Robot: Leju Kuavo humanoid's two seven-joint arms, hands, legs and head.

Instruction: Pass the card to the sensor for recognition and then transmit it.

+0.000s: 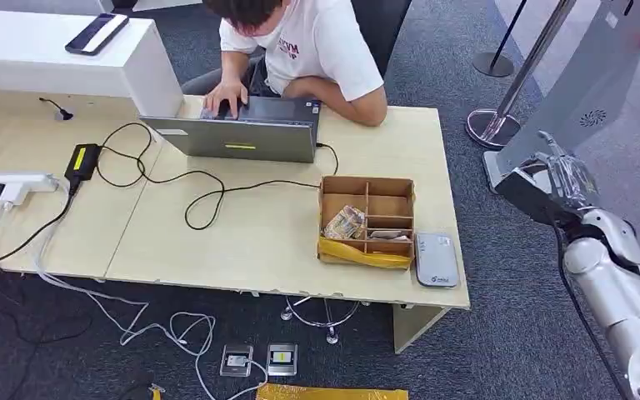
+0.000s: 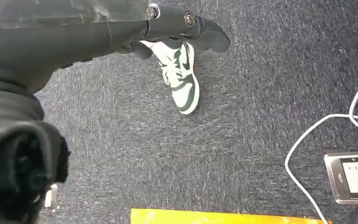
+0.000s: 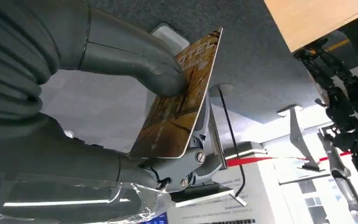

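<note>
Off the desk's right end, we've got our right hand raised over the carpet, thumb pressing a brown patterned card against the fingers behind it, so the card's held firm, edge-on. The hand sits well apart from the grey sensor pad, which lies on the desk just beside the compartment box. Our read: pickup's done; scan & handover both left. Left hand hangs low over the carpet w/ nothing in it; fingers look partly curled, can't tell how far open. A person works a laptop across the desk.
</note>
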